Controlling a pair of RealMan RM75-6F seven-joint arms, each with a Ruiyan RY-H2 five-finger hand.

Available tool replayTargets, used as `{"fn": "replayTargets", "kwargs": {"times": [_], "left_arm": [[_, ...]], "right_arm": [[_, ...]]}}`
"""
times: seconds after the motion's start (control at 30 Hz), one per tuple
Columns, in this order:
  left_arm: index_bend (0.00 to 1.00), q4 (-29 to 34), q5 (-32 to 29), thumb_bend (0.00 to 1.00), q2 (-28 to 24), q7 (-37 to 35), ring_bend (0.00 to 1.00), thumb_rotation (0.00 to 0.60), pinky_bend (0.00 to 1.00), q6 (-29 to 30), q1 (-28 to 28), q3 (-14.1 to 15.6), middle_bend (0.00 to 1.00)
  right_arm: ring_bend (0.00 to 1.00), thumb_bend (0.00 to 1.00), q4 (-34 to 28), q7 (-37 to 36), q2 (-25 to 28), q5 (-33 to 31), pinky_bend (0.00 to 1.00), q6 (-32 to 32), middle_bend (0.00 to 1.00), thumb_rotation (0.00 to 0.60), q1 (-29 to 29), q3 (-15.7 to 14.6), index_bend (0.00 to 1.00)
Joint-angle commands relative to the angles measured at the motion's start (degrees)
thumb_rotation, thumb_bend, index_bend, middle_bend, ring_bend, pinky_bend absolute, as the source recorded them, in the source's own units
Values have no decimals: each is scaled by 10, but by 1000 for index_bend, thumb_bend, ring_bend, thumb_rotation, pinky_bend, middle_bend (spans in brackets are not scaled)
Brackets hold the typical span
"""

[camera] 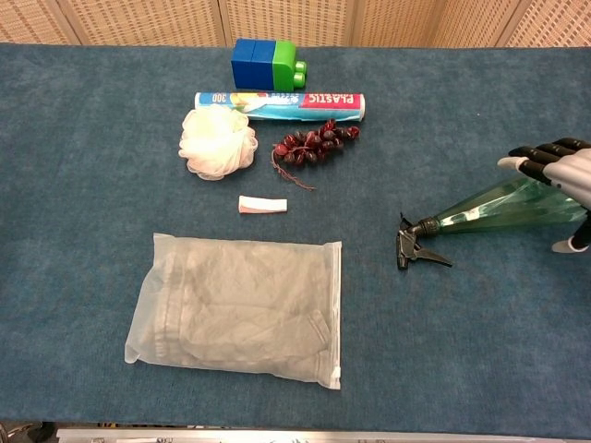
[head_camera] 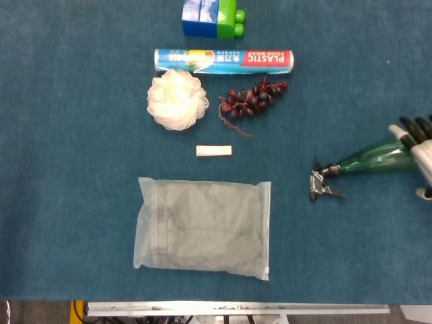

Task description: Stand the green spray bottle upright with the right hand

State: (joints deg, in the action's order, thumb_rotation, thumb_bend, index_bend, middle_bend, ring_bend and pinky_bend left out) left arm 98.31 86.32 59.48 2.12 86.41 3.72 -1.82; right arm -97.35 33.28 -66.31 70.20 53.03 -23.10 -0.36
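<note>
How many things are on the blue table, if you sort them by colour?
Green: 1, the spray bottle
Blue and green: 1, the toy block
Blue: 1, the plastic wrap box
White: 2, the bath pouf and the small strip
Dark red: 1, the bunch of grapes
Clear: 1, the bag of clothing
Total: 7
</note>
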Motion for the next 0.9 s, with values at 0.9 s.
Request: {"fn": "replayTargets", "kwargs": {"times": [0.9], "left_arm": [[314,9,16,601,-9,-3,541,600,960,10,-5,4,568]], "right_arm": [[171,0,71,-21,-86,-2,310,-9,294,600,-50,-2,174]]}}
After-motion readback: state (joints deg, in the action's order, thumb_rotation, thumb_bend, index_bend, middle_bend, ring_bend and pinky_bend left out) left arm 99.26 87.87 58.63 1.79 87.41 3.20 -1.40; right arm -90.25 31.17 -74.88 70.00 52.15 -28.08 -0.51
